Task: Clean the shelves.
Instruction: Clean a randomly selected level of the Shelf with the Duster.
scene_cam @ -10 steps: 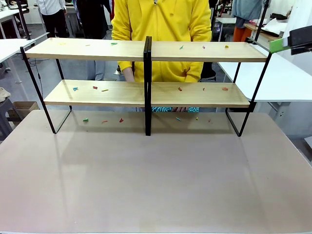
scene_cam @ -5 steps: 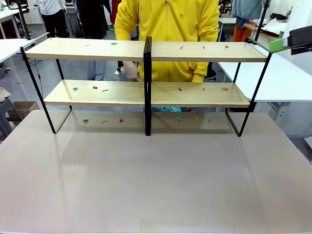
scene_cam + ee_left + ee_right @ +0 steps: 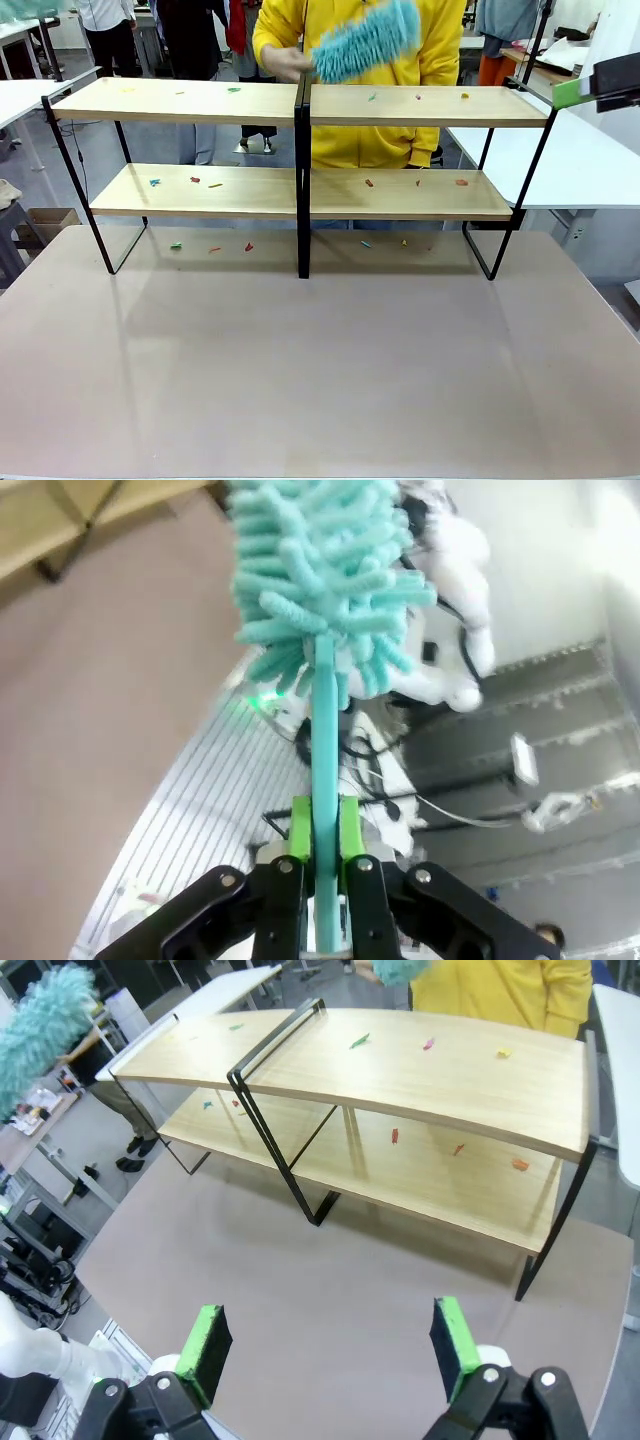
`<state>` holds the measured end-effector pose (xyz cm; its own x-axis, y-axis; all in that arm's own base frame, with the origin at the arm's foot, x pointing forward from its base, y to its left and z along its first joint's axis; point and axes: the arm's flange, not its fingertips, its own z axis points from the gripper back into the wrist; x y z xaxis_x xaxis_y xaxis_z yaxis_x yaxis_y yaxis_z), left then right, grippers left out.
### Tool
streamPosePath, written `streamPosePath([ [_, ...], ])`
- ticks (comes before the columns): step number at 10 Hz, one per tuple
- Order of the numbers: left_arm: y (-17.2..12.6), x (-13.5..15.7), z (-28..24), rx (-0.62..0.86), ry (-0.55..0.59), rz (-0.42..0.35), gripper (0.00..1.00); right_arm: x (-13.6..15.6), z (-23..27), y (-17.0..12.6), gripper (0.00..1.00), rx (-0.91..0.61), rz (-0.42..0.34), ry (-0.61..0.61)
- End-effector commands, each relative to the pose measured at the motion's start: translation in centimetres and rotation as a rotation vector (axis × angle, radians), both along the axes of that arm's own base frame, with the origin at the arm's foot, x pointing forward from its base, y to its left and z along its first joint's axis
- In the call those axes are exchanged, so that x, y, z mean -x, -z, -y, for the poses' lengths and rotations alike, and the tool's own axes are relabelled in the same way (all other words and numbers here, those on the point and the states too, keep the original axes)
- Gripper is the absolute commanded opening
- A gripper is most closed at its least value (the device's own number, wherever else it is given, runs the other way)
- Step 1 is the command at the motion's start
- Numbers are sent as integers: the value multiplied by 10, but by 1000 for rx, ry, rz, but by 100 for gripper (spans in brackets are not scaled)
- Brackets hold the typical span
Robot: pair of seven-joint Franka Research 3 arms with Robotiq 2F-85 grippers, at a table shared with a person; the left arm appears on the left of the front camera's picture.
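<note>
My left claw (image 3: 320,852) is clamped tight on the teal duster (image 3: 323,680) by its handle — my right claw (image 3: 330,1345) gapes wide above the desk (image 3: 300,1280).

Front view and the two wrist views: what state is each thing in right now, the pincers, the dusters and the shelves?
The left pincer: shut on the handle of the robot's duster.
The right pincer: open, empty.
The robot's duster: gripped by its handle, fluffy head free.
The person's duster: in the person's hand, above the top board.
The shelves: upright, both boards dotted with coloured scraps.
The tabletop: a few scraps under the shelves.
</note>
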<state>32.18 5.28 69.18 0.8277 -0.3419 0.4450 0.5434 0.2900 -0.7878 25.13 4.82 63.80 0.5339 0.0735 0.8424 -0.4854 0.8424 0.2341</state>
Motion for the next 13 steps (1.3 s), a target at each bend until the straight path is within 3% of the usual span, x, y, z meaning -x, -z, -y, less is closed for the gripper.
streamPosePath([
  [1,10,3,69,26,-91,0,12,0,0,0,100,-4,-5,-5],
  [2,-1,3,73,114,-111,-35,12,0,0,0,100,-4,-5,-5],
  [3,17,-16,49,-32,-39,-21,12,0,0,0,100,-4,-5,-5],
  [4,20,-19,80,-2,-70,-39,12,0,0,0,100,-4,-5,-5],
  [5,11,-9,22,87,-84,-44,12,0,0,0,100,-4,-5,-5],
  [7,-18,60,-103,221,-176,49,12,0,0,0,100,-4,-5,-5],
  [9,-17,143,-185,310,-176,72,12,0,0,0,100,-4,-5,-5],
  [11,-8,174,-213,374,-302,89,12,0,0,0,100,-4,-5,-5],
  [12,4,154,-189,326,-230,71,12,0,0,0,100,-4,-5,-5],
  [13,4,154,-189,326,-230,71,12,0,0,0,100,-4,-5,-5],
])
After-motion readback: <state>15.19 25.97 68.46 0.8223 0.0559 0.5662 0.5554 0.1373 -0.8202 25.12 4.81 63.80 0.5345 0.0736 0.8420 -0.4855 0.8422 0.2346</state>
